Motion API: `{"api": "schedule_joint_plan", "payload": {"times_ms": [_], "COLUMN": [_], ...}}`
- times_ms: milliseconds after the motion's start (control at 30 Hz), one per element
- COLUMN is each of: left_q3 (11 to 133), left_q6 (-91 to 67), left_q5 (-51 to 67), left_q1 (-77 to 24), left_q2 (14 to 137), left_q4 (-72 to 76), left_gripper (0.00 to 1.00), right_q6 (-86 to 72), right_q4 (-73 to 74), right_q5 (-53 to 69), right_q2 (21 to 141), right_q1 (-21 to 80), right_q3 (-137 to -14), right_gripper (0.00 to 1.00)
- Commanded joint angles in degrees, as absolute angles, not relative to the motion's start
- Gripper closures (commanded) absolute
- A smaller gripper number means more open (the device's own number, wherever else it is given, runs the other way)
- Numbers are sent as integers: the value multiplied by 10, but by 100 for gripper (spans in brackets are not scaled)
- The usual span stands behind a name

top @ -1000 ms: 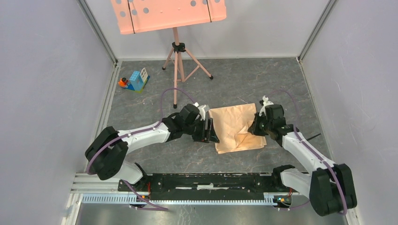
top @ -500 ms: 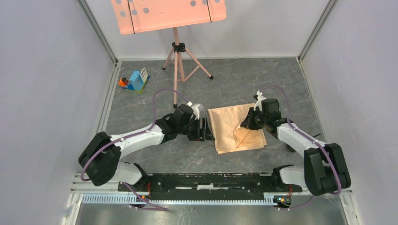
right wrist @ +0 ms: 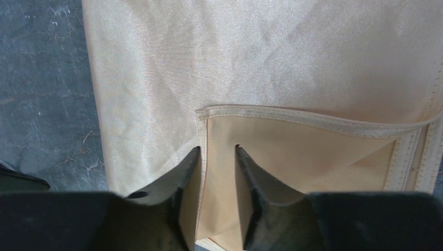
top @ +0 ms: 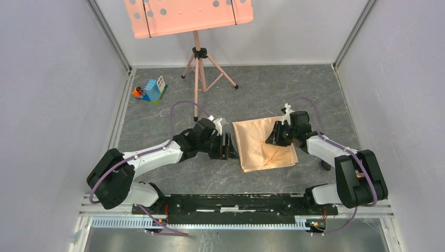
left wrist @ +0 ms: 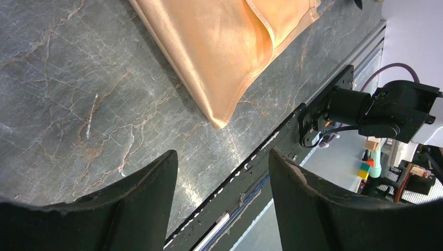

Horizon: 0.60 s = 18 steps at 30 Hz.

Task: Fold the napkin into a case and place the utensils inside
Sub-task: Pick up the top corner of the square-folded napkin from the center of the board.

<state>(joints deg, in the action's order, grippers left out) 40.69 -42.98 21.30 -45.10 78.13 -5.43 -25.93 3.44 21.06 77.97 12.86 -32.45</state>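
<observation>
The peach-orange napkin (top: 257,149) lies flat on the dark marble table as a folded rectangle. One hemmed flap (right wrist: 292,151) is turned over on top of it. My right gripper (top: 273,139) hovers low over that flap, its jaws a little apart. The flap's hem edge runs between the fingertips (right wrist: 218,149) and the cloth lies flat, not pinched. My left gripper (top: 229,145) stands open beside the napkin's left edge. In the left wrist view the napkin (left wrist: 224,47) lies beyond the empty left gripper (left wrist: 223,162). A black utensil lies on the table at the right, partly hidden under my right arm.
A pink music stand (top: 197,68) with a perforated tray (top: 188,16) stands at the back. A small toy block house (top: 154,90) sits at the back left. The black mounting rail (top: 236,202) runs along the near edge. Grey walls close both sides.
My right gripper has moved left and farther over the napkin and its jaws have parted; the raised fold now lies flat. The left arm drew back slightly to the left.
</observation>
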Motion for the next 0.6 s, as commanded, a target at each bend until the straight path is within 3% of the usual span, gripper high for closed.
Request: {"api": "schedule_joint_plan", "payload": {"times_ms": [0,167,567], "left_q3": [399,397,376], "left_q6": [-449,-448,-448], "left_q5": [214,217,218], "left_q1": [-450,-449,-448], "left_q2": [761,763,738], "left_q4": [-33,-31,-26], "left_gripper": [29,29,28], "right_q6": [-250,-231,-235], "right_q4": [13,52,171], "right_q5": [219,173,-26], "right_q2": [783,791,864], "right_q1": [129,151,258], "right_q3": [-345,-372,-483], "right_gripper": [59,49,52]}}
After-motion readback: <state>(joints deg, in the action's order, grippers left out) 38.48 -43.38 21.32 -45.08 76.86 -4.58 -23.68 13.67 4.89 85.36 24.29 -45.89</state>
